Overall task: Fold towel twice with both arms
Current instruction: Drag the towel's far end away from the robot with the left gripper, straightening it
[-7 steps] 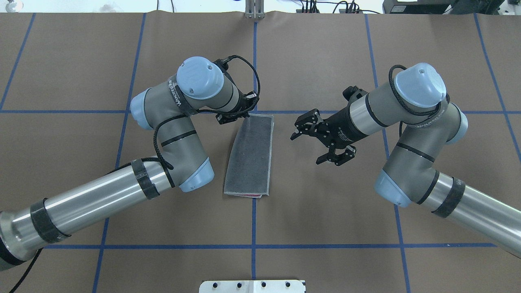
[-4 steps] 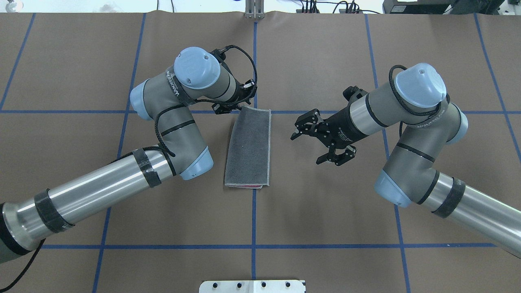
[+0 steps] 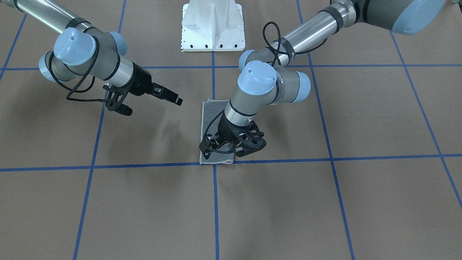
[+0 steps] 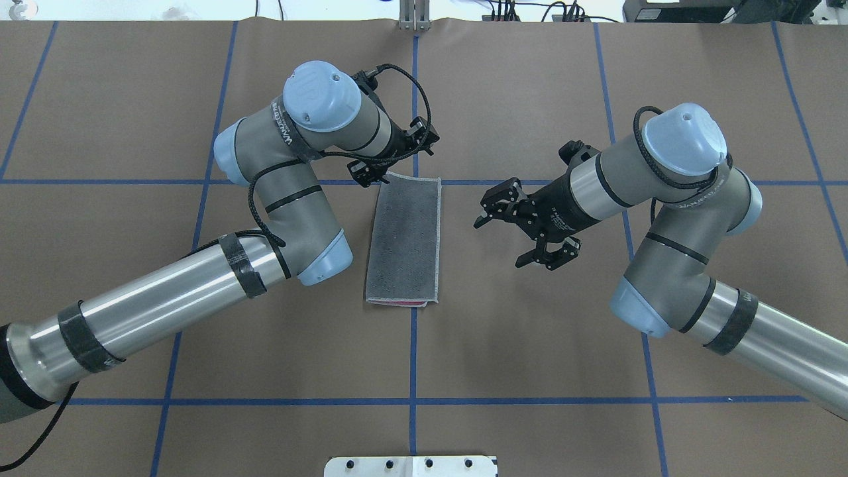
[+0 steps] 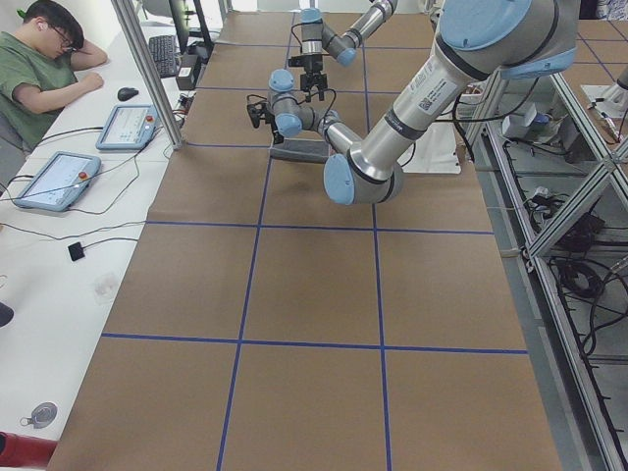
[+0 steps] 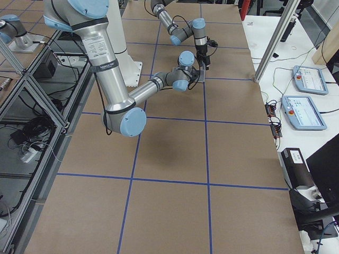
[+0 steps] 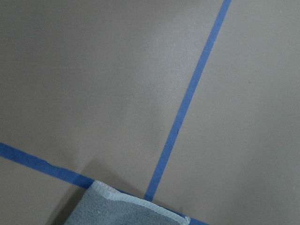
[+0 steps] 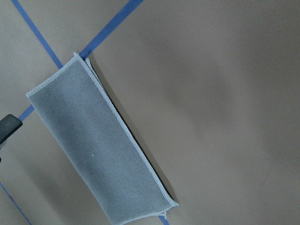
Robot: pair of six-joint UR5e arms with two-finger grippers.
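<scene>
The towel (image 4: 404, 238) lies folded once into a long strip, grey face up, with a pink edge showing at its near end. It also shows in the front view (image 3: 210, 117), the right wrist view (image 8: 101, 154) and the left wrist view (image 7: 122, 213). My left gripper (image 4: 396, 164) hovers over the towel's far end, open and empty; it shows in the front view (image 3: 225, 153) too. My right gripper (image 4: 501, 242) is open and empty, to the right of the towel and apart from it. It also shows in the front view (image 3: 153, 107).
The brown table cover has a grid of blue tape lines (image 4: 413, 358). The white pedestal base (image 3: 213, 25) stands at the robot's side. A metal post (image 4: 414, 16) is at the far edge. An operator (image 5: 39, 59) and tablets (image 5: 128, 126) are beside the table.
My left gripper has let go of the towel's far left corner and moved up and toward the far edge. The towel's far end now lies flat and straight. The right arm has not moved.
</scene>
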